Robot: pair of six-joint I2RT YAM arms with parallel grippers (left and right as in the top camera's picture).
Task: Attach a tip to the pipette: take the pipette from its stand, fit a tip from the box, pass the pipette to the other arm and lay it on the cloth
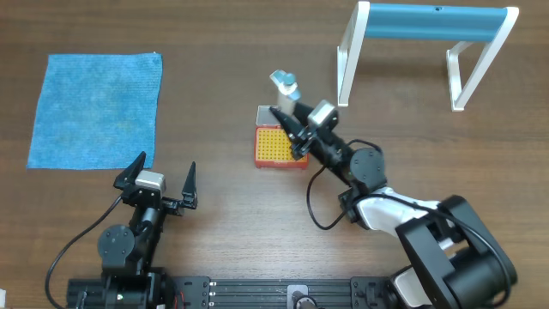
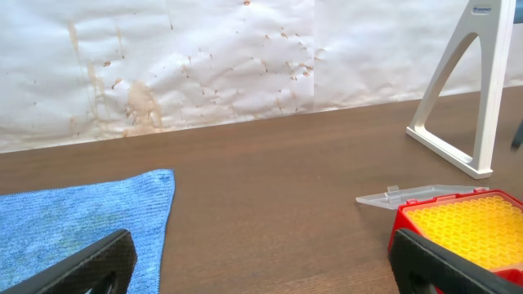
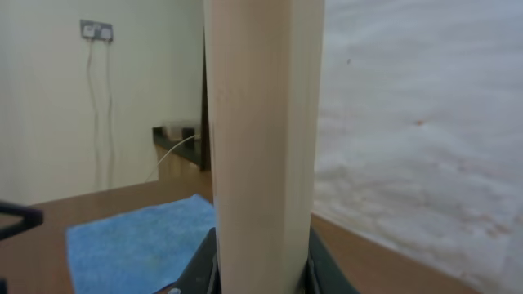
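Pipette: one. It stands nearly upright over the far side of the tip box, off its stand. The lower end is hidden behind the gripper, so I cannot tell whether it carries a tip.
Right gripper: one, above the tip box. Its jaws pinch the pipette's pale body from both sides, as the right wrist view shows close up.
Left gripper: one, to the left of the tip box and nearer the arm bases, well apart from it. Jaws spread wide, with nothing between them.
Tip box: one, red, with a yellow rack. Its clear lid lies open and flat on the far side.
Cloth: one, blue, lying flat well to the left of the tip box, with nothing on it.
Stand: one, with white legs and a blue top bar, to the right of the tip box and farther back.
Table: brown wood, under all of the above.
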